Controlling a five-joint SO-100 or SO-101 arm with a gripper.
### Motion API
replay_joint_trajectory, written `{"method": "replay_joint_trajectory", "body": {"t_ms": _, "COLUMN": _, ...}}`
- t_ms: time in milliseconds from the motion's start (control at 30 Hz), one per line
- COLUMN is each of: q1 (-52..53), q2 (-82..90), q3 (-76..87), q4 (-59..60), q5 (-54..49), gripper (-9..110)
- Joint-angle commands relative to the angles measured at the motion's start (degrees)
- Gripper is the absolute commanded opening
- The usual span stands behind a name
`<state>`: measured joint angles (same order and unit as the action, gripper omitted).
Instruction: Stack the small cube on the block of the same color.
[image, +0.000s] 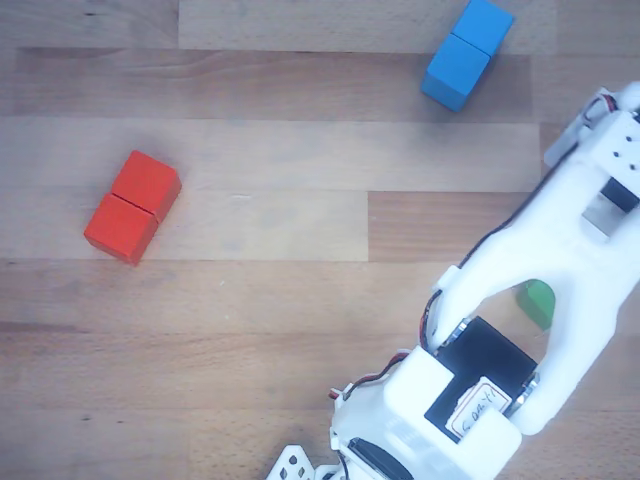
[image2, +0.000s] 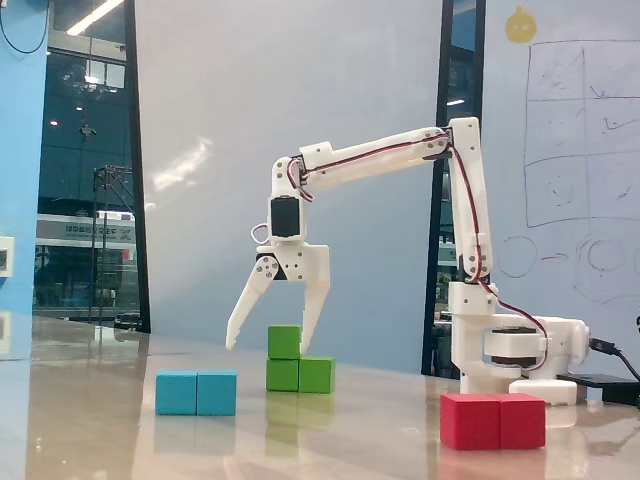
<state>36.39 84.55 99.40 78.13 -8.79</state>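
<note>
The small green cube (image2: 284, 342) sits on the left one of two green blocks side by side, which lie on the tabletop (image2: 360, 440). The claw (image2: 270, 335) hangs above those blocks, fingers spread, straddling the cube without gripping it.

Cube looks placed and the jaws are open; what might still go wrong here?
The small green cube sits on one of two green blocks side by side. The open gripper straddles it, and one finger looks close beside it, so a sideways retreat might knock it off.
</note>
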Motion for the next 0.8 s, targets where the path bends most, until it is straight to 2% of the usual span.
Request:
{"method": "replay_joint_trajectory", "body": {"t_ms": 0, "q1": -4.13, "q2": 2.37, "q3": -1.32, "q4": 0.7, "q5": 0.26, "gripper": 35}}
{"method": "replay_joint_trajectory", "body": {"t_ms": 233, "q1": -13.18, "q2": 2.9, "q3": -1.67, "q4": 0.62, "q5": 0.35, "gripper": 35}}
{"method": "replay_joint_trajectory", "body": {"t_ms": 500, "q1": -25.75, "q2": 14.15, "q3": -1.32, "q4": -0.53, "q5": 0.44, "gripper": 34}}
{"method": "replay_joint_trajectory", "body": {"t_ms": 767, "q1": -35.42, "q2": 23.03, "q3": 6.68, "q4": -5.45, "q5": 0.53, "gripper": 17}}
